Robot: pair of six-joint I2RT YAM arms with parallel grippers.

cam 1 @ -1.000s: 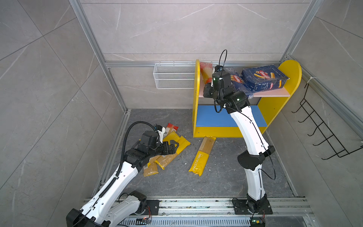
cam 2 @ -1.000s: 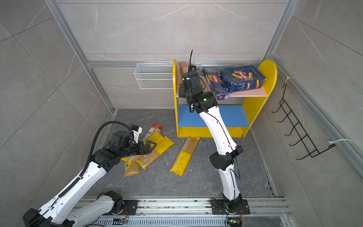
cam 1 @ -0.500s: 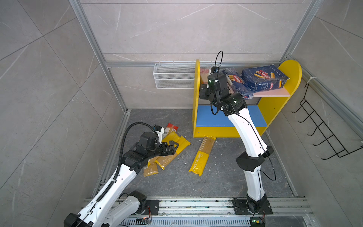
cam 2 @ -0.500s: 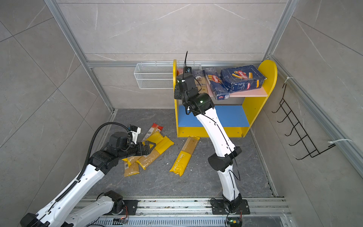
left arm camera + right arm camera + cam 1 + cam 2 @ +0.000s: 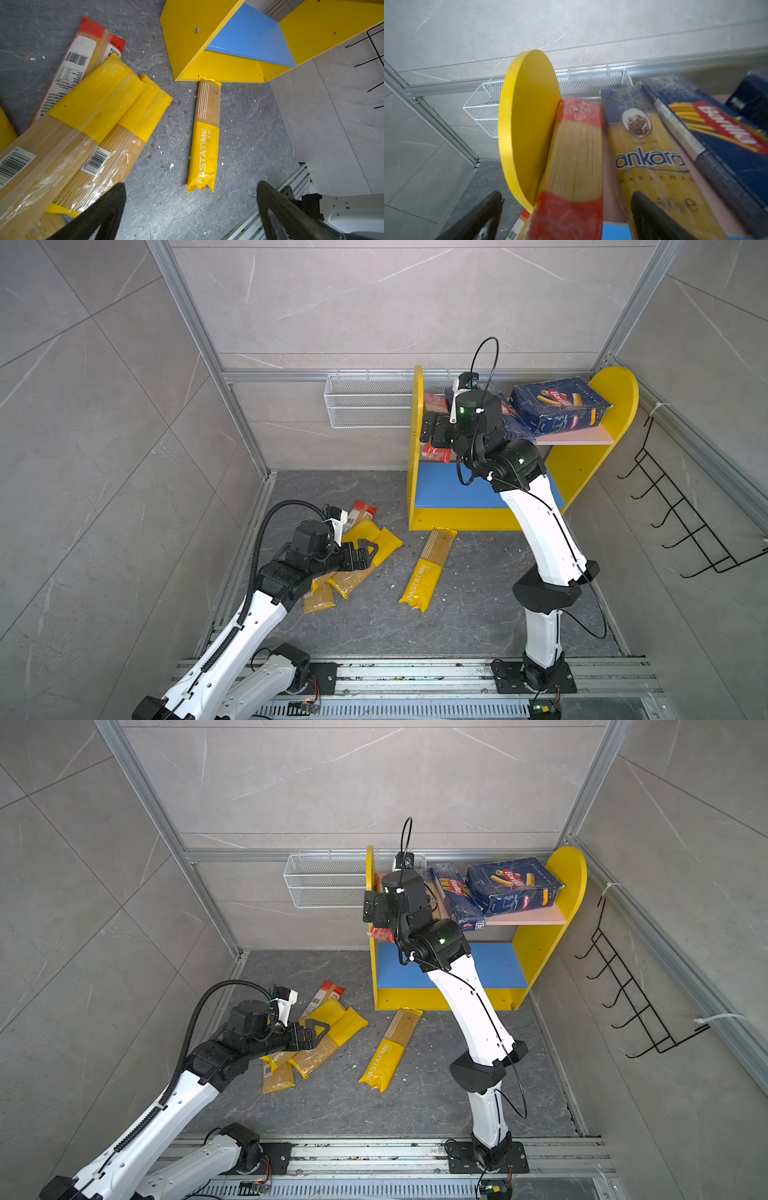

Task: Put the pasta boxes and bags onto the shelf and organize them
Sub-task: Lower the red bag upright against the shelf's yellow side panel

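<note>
Straddling the red-ended bag (image 5: pixel 577 155), right gripper (image 5: pixel 566 195) gapes wide, holding nothing; bag lies tucked against shelf panel (image 5: pixel 529 124), presumably saving room.

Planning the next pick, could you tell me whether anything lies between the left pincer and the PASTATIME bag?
Nothing visible does: only bare floor lies between the open left pincer and the PASTATIME bag.

On the shelf (image 5: pixel 417 489) lie 2 boxes (image 5: pixel 557 406) and 2 bags (image 5: pixel 650 166); before it, 5 bags (image 5: pixel 428 572).
</note>
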